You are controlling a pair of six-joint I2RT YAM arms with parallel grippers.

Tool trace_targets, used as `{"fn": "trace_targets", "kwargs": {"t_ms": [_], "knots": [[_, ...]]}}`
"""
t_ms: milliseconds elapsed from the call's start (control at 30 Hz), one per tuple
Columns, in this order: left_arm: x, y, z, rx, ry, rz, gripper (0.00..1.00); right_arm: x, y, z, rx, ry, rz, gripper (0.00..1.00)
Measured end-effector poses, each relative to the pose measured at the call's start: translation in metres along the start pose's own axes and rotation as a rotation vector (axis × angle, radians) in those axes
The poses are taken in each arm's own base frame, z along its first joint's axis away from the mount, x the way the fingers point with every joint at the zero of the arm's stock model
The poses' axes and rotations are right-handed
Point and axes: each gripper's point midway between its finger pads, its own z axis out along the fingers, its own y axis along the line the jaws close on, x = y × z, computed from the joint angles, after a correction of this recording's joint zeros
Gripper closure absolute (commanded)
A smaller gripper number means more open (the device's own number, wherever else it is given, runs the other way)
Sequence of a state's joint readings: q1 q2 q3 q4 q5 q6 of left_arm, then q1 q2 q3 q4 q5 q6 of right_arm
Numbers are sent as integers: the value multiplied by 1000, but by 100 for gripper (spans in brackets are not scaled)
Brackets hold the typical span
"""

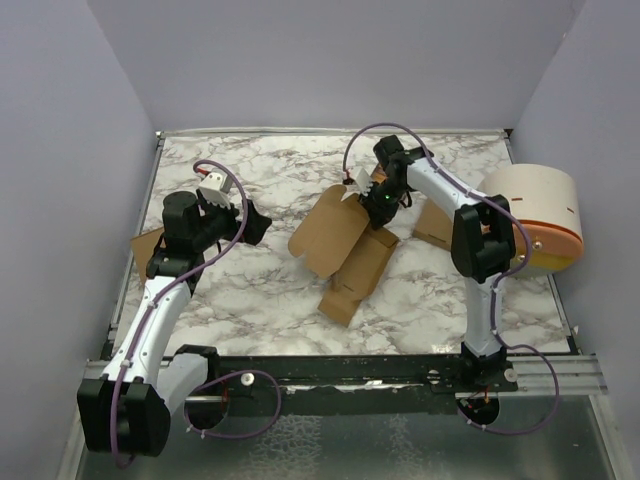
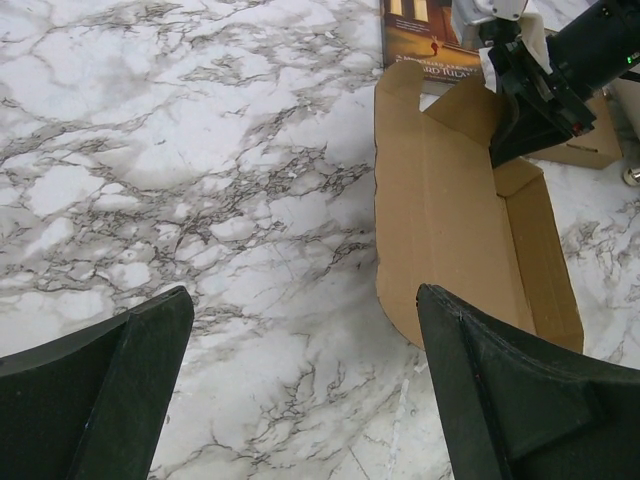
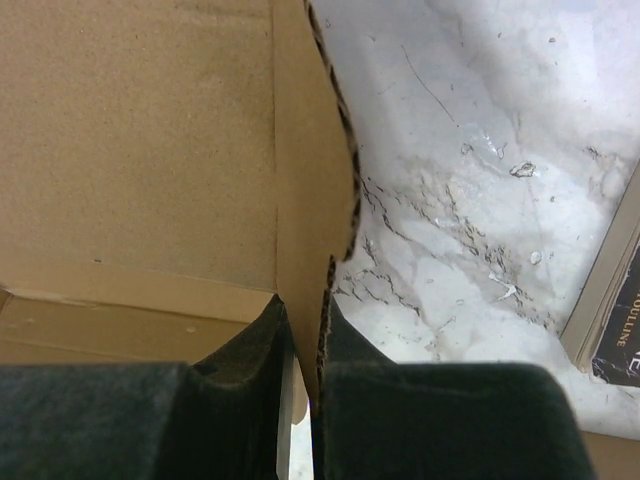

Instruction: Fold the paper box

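Our left gripper (image 2: 302, 295) fills the bottom of its wrist view: 2 dark fingers spread wide, with nothing between them but the marble table (image 2: 200, 150). It is released and holds nothing. Ahead of it and to its right lies the box (image 2: 450, 210), a tan cardboard blank, partly folded, with 1 long side wall upright. Its long axis runs away from this gripper, from near to far across the table.

From above we see the box mid-table, between the 2 arms, with a strip of marble separating it from the left gripper. Our right gripper (image 3: 305, 340) is at the box's far end, clenched on the edge of a raised cardboard panel and pinching it between both fingers.

We judge that the right arm is anchoring the box, so the free left arm must travel rightward to reach the box's near left side.
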State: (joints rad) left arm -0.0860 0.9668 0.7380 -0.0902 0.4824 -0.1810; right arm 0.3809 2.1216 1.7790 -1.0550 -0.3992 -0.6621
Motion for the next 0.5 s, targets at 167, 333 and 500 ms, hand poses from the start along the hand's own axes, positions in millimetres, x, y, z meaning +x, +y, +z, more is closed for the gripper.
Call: {"fn": "trace_targets", "kwargs": {"t_ms": [167,333,500], "knots": [[0,0,0,0,0,0,4,6,-1,9,6,36,11,86],[0,0,0,-1,0,0,4,24,4,21,-5,77,29,80],[0,1,0,-3,-1,-1,4,45,13,30,-17,112,48,77]]}}
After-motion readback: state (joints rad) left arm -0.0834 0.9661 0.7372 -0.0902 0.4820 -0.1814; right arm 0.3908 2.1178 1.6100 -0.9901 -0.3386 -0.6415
